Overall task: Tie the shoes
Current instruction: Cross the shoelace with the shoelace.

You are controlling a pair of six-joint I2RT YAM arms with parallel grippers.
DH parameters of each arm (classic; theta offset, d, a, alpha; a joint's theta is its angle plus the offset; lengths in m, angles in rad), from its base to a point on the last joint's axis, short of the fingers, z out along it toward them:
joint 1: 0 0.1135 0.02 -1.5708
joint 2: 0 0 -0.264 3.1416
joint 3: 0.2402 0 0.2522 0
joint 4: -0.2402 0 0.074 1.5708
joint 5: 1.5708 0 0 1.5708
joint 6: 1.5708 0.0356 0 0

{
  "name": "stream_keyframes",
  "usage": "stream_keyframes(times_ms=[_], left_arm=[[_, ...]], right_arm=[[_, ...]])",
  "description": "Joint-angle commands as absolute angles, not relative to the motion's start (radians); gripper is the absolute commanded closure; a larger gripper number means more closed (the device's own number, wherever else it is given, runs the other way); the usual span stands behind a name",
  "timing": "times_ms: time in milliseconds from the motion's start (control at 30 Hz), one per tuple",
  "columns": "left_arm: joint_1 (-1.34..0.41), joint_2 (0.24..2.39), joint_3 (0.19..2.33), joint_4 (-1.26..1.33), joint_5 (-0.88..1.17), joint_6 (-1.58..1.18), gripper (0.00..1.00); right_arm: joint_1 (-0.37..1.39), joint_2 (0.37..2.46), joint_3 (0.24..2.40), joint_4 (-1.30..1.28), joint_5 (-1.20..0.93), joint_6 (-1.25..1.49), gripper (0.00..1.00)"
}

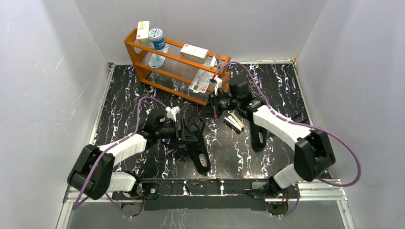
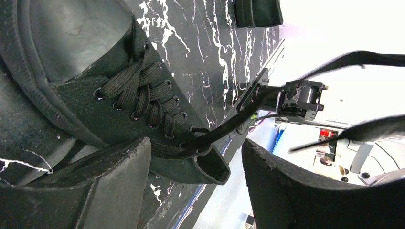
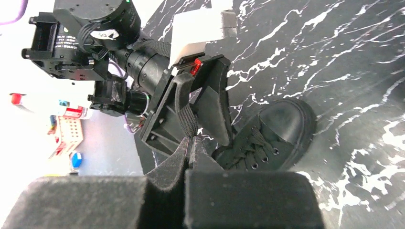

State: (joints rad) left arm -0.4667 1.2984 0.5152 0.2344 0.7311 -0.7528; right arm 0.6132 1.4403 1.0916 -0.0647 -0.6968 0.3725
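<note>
Shoes lie on the black marbled table, one under the left arm, second shoe beside the right arm, well apart. Left gripper over the near shoe, jaws apart. Right gripper pinched shut on a taut lace. No bow visible; tying looks barely begun.

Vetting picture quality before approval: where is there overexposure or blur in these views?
Top external: evenly lit, sharp. Left wrist: background past the table edge blown out white; left pincer's fingers soft. Right wrist: upper left washed out; right pincer's fingers blurred, shoe crisp.
</note>
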Motion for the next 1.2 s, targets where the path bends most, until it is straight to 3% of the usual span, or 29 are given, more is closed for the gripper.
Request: stream_keyframes(times_ms=[0, 167, 467, 600, 967, 1167], left_arm=[[-0.469, 1.287, 0.502, 0.308, 0.771, -0.742, 0.34], [-0.469, 1.322, 0.535, 0.154, 0.723, -0.653, 0.38], [-0.477, 1.077, 0.511, -0.188, 0.379, -0.625, 0.37], [-0.483, 1.199, 0.613, -0.309, 0.293, -0.575, 0.44], [-0.499, 1.371, 0.544, 0.031, 0.604, -0.574, 0.31], [-0.510, 1.329, 0.443, 0.056, 0.659, -0.669, 0.36]], right_arm=[[0.631, 1.527, 1.146, 0.097, -0.819, 0.471, 1.00], [0.632, 1.561, 1.172, 0.084, -0.825, 0.478, 1.00], [0.633, 1.546, 1.153, 0.066, -0.802, 0.502, 1.00], [0.632, 1.552, 1.158, 0.058, -0.810, 0.504, 1.00], [0.633, 1.527, 1.151, 0.046, -0.820, 0.502, 1.00], [0.632, 1.528, 1.134, 0.087, -0.826, 0.523, 1.00]])
